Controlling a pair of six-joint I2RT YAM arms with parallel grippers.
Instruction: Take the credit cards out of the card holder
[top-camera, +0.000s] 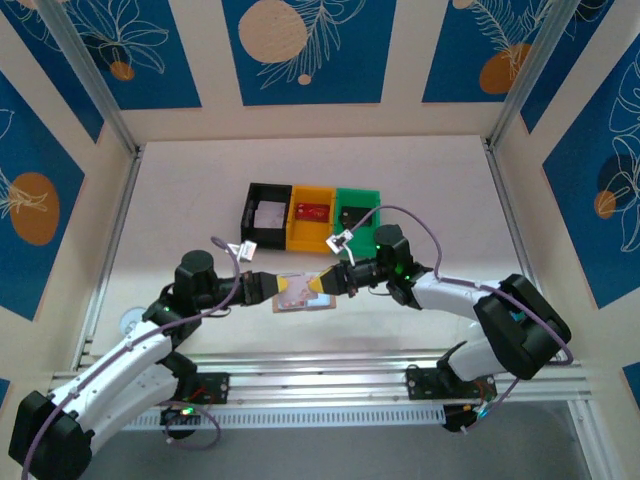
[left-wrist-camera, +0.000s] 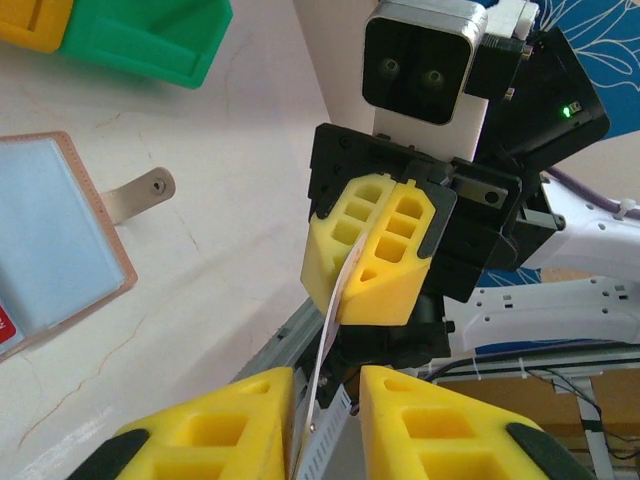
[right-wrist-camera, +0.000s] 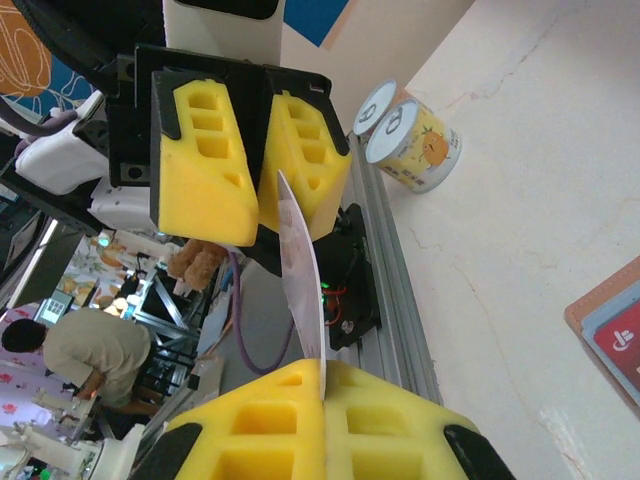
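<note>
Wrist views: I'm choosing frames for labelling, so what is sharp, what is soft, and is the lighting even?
Left wrist view: the right claw and the card holder are sharp, its own near fingers slightly soft, light even. Right wrist view: the card is sharp and the table bright, while the room behind the left claw is dim and blurry.

Three bins (top-camera: 311, 215) — one card holder (left-wrist-camera: 50, 250)
</note>
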